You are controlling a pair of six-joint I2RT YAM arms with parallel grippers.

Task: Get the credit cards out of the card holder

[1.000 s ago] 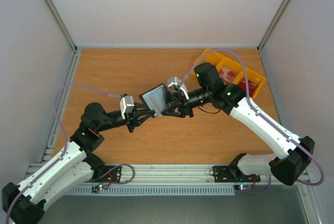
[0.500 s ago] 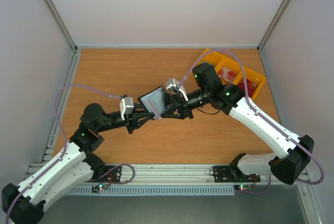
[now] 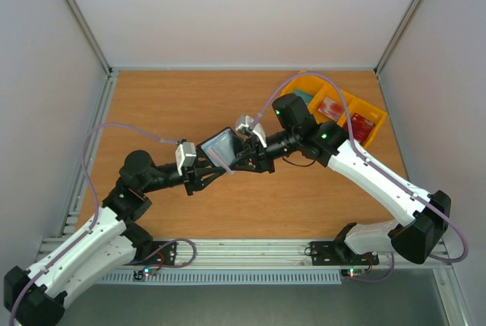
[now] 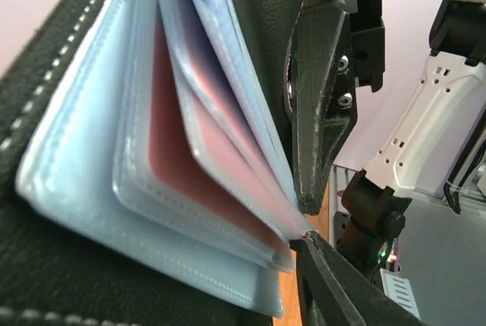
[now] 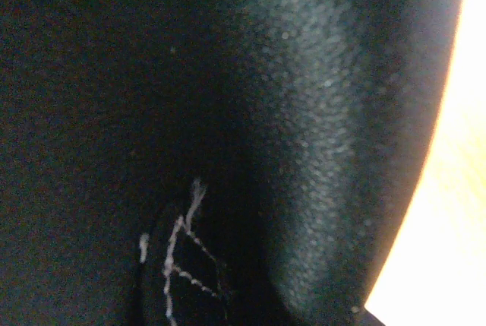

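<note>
1. The card holder (image 3: pixel 220 145) hangs open in the air above the middle of the table (image 3: pixel 167 106), between the two tools.
2. The right tool (image 3: pixel 240 159) grips the holder's dark cover. The left wrist view shows one of its fingers (image 4: pixel 319 113) flat against the leather, and its own camera sees only that cover.
3. The left tool (image 3: pixel 215 171) sits at the holder's open side. Only its lower finger (image 4: pixel 334 288) shows, touching the corner of the clear sleeves, so I cannot tell how wide it stands.
4. The credit cards (image 4: pixel 190 159), red, are tucked inside the clear sleeves. None is out.
5. To do this step well, the right tool should hold the cover steady while the sleeves fan apart.
6. The left tool should close on one card's exposed edge, not on the sleeve plastic, then pull in line with the pocket.
7. The risk is pinching card and sleeve together, which would drag the whole holder.
8. The yellow tray (image 3: pixel 304 83) waits at the far right corner.
</note>
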